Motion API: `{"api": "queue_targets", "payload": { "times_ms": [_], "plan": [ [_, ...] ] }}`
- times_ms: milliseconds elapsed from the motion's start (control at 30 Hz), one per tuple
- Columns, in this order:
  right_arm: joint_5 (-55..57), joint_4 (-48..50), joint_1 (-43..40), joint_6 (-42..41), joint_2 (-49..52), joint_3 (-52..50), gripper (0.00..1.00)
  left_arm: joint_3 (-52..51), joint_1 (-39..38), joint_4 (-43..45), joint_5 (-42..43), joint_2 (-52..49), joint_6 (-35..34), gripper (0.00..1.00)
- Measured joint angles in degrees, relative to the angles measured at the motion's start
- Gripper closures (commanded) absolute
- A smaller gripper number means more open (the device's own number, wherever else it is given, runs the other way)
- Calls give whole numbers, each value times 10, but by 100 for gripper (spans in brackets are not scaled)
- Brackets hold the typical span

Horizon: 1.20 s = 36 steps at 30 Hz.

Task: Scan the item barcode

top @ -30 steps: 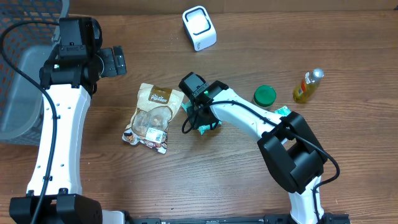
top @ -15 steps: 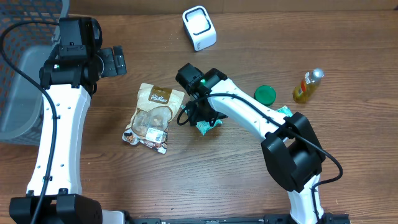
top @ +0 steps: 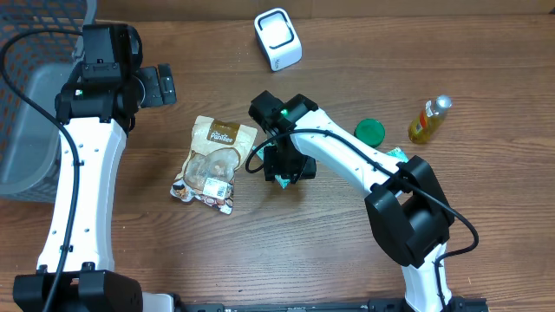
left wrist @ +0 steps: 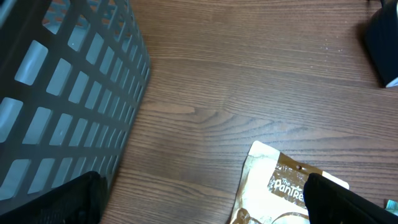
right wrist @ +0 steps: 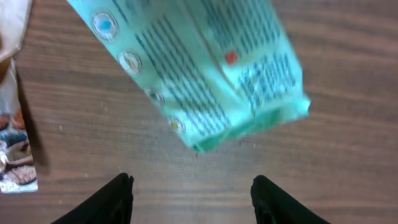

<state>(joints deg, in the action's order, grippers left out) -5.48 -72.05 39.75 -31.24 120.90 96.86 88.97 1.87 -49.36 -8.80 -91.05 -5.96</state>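
Observation:
A mint-green packet with fine print lies flat on the wooden table. My right gripper hovers just short of the packet's near end, open, with nothing between its dark fingers. In the overhead view the right gripper covers most of that packet, leaving only a green sliver. The white scanner stands at the back of the table. My left gripper is wide open at the far left, empty, beside the basket.
A brown snack bag lies just left of the right gripper and shows in the left wrist view as the bag. A grey basket fills the left edge. A green cap and a yellow bottle sit to the right.
My right gripper has shifted over the green packet, covering most of it from above, and its jaws have narrowed a little. The left arm has not moved.

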Motion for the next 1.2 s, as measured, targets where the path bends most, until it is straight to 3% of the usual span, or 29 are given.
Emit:
{"api": "queue_targets", "payload": {
  "times_ms": [100, 200, 967, 1200],
  "plan": [
    [-10, -8, 0, -8, 0, 0, 83, 0, 0, 0, 0, 0, 0, 0],
    [-17, -5, 0, -15, 0, 0, 96, 0, 0, 0, 0, 0, 0, 0],
    [-61, 156, 0, -21, 0, -110, 96, 0, 0, 0, 0, 0, 0, 0],
    [-15, 143, 0, -22, 0, -114, 85, 0, 0, 0, 0, 0, 0, 0]
  ]
}}
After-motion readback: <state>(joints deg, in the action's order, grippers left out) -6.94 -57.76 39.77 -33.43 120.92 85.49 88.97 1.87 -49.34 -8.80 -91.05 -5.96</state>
